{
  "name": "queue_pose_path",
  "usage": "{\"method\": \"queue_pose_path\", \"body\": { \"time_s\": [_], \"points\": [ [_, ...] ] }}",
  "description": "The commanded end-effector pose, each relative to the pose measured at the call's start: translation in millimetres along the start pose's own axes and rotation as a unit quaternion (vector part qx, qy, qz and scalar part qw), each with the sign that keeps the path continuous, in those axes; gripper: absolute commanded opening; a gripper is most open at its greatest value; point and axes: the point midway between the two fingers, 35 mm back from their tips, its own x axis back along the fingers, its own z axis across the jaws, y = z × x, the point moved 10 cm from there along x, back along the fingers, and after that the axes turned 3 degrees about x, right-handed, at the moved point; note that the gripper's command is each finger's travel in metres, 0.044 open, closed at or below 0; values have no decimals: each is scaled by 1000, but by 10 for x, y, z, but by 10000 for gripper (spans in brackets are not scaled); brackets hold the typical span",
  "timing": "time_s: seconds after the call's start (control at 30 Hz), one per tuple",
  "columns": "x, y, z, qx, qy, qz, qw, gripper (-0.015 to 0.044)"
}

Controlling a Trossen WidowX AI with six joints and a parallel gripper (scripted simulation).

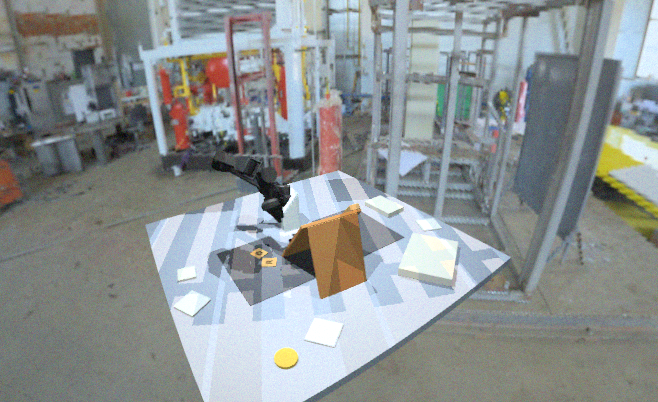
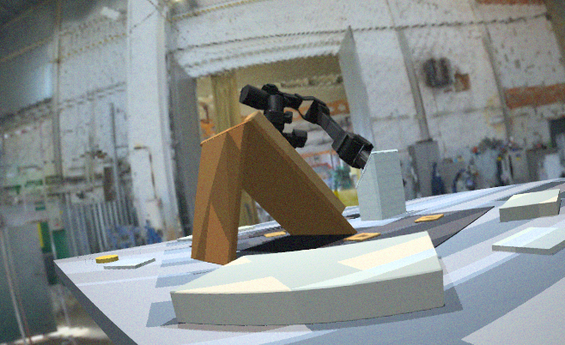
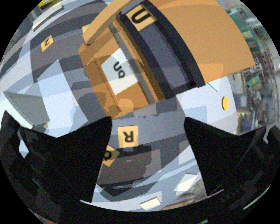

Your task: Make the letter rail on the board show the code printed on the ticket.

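Note:
The orange sloped board (image 1: 339, 255) (image 2: 216, 202) (image 3: 226, 45) carries a dark letter rail (image 3: 173, 65) and a white ticket (image 3: 112, 79) reading UQ. A U tile (image 3: 141, 17) sits in the rail, at its upper-left end in the wrist view. My gripper (image 3: 149, 121) is open and empty, above the counter beside the board; its fingertips are unclear in the top and exterior views. An R tile (image 1: 269, 262) (image 3: 127, 136) lies flat, seen between the fingers. The Q tile (image 1: 258, 253) (image 3: 109, 156) lies beside it, partly hidden by a finger in the wrist view. A Z tile (image 3: 47, 43) lies farther off.
A dark mat (image 1: 252, 295) lies under the loose tiles. A large pale block (image 1: 429, 257) (image 2: 311, 300) lies beyond the board. White flat pieces (image 1: 324, 332) (image 1: 192, 303) and a yellow disc (image 1: 286, 358) (image 2: 106, 258) (image 3: 225, 103) lie on the counter. A pale pillar (image 2: 381, 184) stands by the arm's base.

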Motion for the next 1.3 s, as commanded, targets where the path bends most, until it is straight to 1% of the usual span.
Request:
{"method": "queue_pose_path", "body": {
  "time_s": [0.0, 0.2, 0.33, 0.7, 0.97, 1.27],
  "points": [
    [-313, -342, 102, -101, 23, 56, 993, 340],
    [-700, -862, 394, -252, 55, 149, 955, 340],
    [-853, -1120, 627, -330, 70, 202, 919, 340],
    [-879, -1129, 620, -334, 71, 205, 918, 340],
    [-1169, -1223, 684, -333, 70, 205, 917, 340],
    [-1176, -1229, 690, -333, 70, 205, 918, 340]
  ]
}}
